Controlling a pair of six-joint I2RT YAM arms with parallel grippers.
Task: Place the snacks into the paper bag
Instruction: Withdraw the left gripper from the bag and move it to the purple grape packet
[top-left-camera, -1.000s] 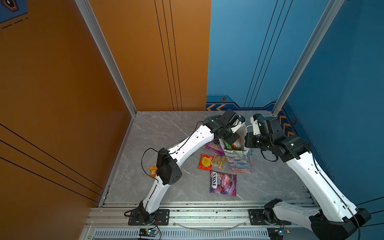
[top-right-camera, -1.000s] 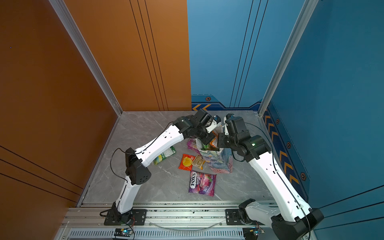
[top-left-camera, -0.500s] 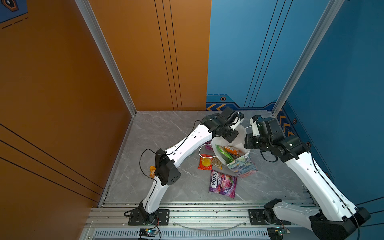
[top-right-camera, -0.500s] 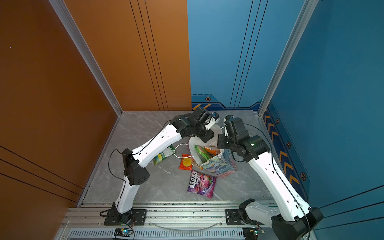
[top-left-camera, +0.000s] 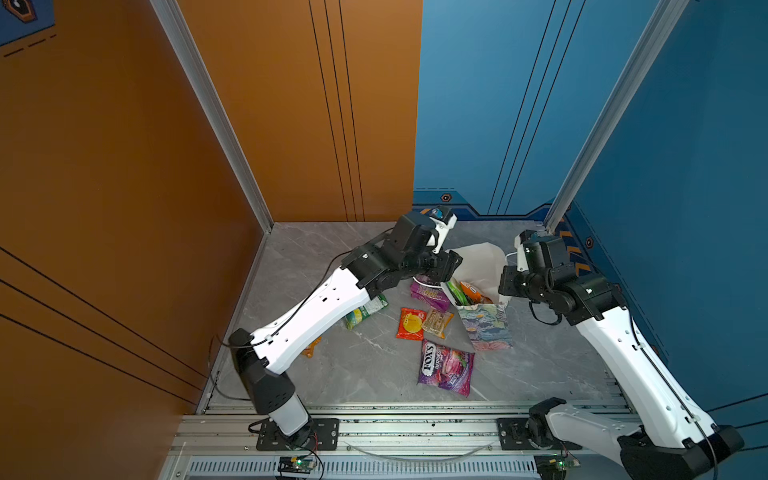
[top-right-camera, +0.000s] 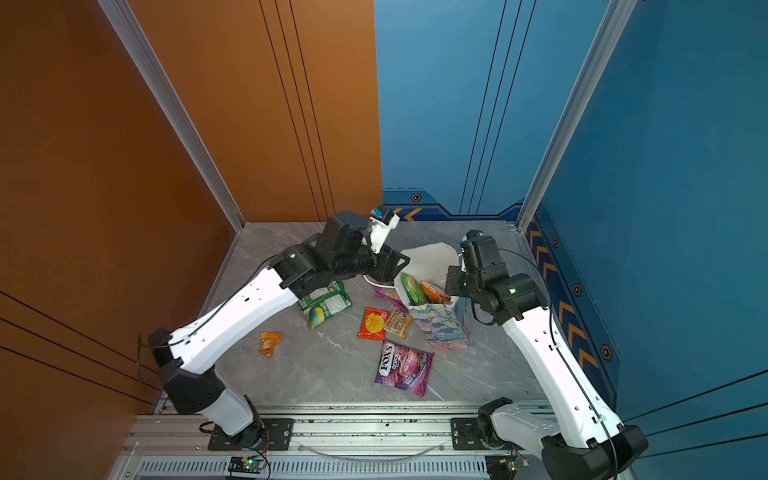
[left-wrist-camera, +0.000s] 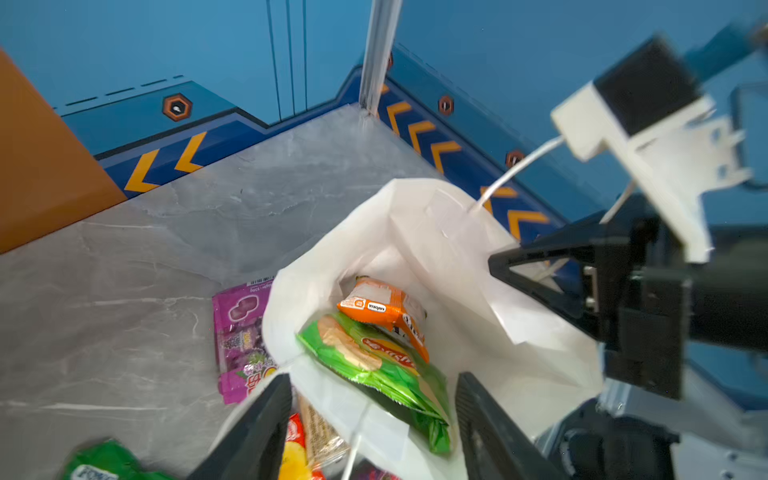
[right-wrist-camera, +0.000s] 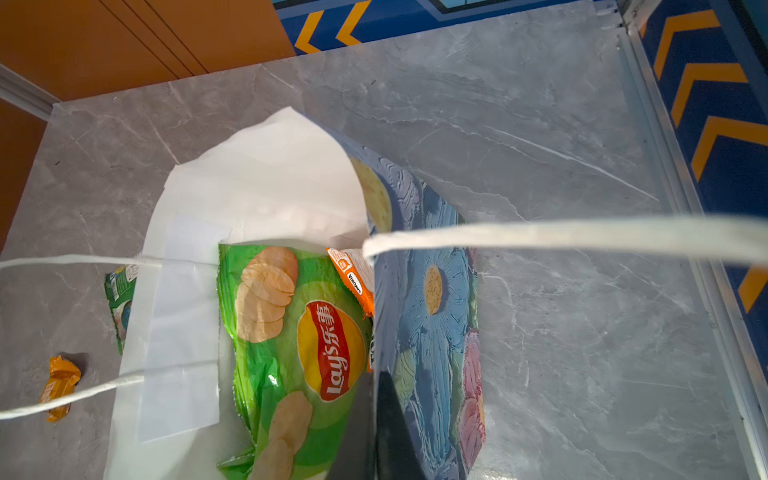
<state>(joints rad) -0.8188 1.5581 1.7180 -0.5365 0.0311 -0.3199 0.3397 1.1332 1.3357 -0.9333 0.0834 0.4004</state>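
The paper bag leans with its white mouth wide open. A large green chip bag and an orange packet lie inside. My right gripper is shut on the bag's floral wall, at the right rim. My left gripper is open over the bag's near rim, holding nothing, at the left of the mouth. On the table lie a purple packet, a red one with a yellow circle, a tan bar, a purple Fox's bag and a small green packet.
A small orange wrapper lies apart at the left, half under the left arm. A white cord handle stretches across the right wrist view. The blue wall with chevrons runs close behind the right arm.
My left gripper has opened and let go of the paper bag's rim. The bag's mouth has spread wide. The right gripper has kept its grip.
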